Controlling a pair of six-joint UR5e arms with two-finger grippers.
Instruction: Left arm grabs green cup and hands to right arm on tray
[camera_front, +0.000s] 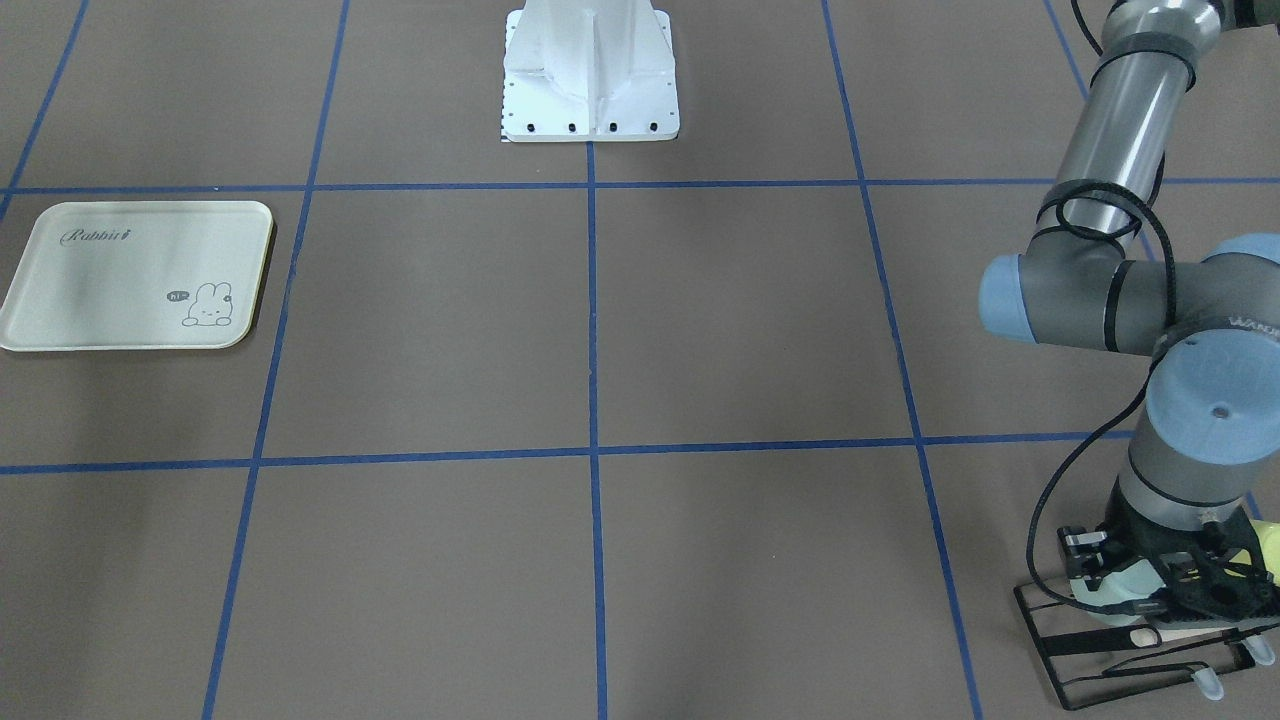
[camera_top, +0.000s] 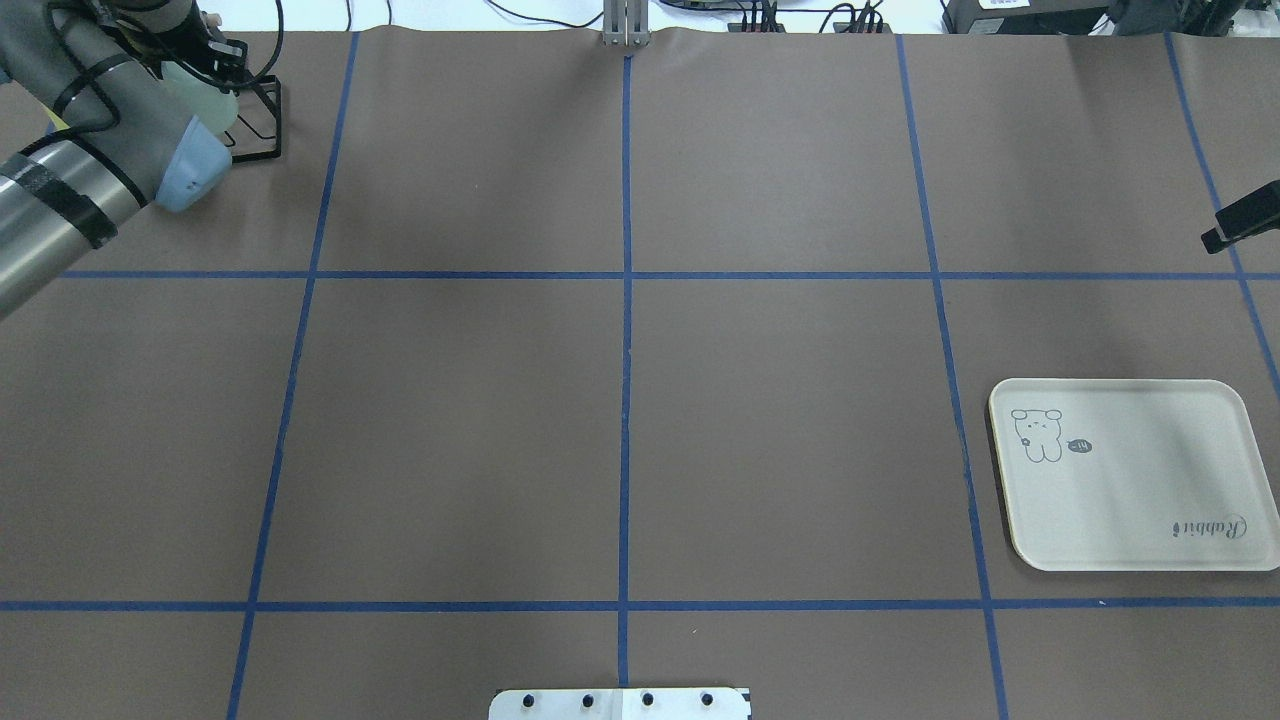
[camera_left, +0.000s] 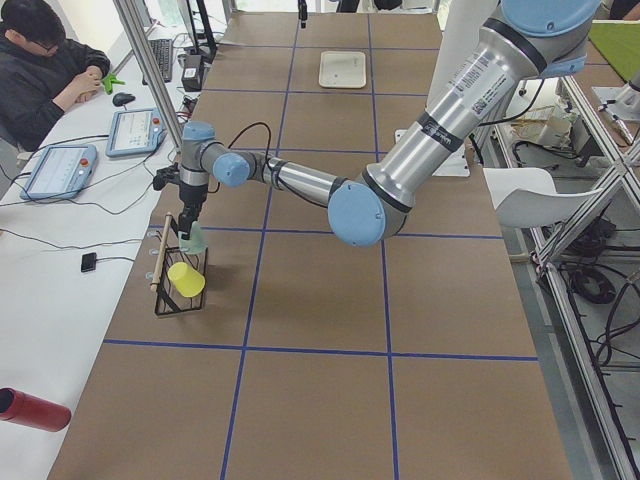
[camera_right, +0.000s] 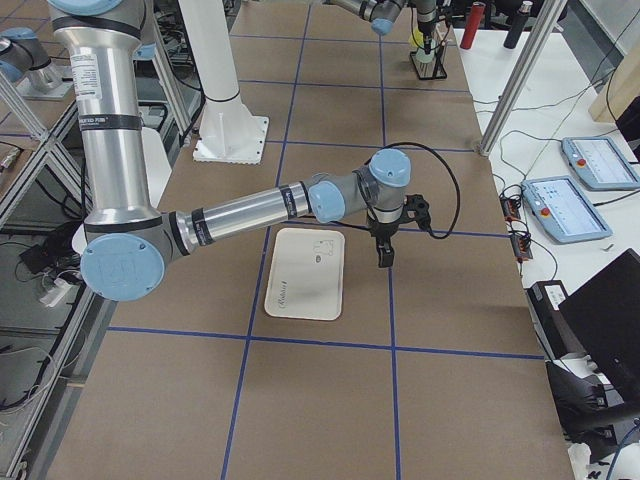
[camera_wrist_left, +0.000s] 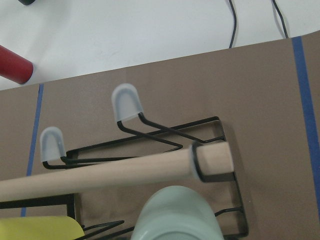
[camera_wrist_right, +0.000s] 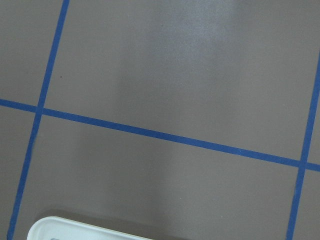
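Observation:
The pale green cup (camera_front: 1115, 585) sits on a black wire rack (camera_front: 1060, 650) at the far corner on my left side. My left gripper (camera_front: 1140, 590) is down at the cup; its fingers are hidden, so I cannot tell whether it is open or shut. In the left wrist view the green cup (camera_wrist_left: 177, 215) fills the bottom centre, just below a wooden dowel (camera_wrist_left: 100, 172). The cream tray (camera_top: 1150, 500) lies on my right side with nothing on it. My right gripper (camera_top: 1215, 238) hangs over the table beyond the tray, and I cannot tell its state.
A pale yellow cup (camera_left: 186, 278) lies on the same rack next to the green one. The white robot base (camera_front: 590, 80) stands at mid-table. A person (camera_left: 45, 60) sits at a side desk with tablets, and a red cylinder (camera_left: 30, 410) lies there.

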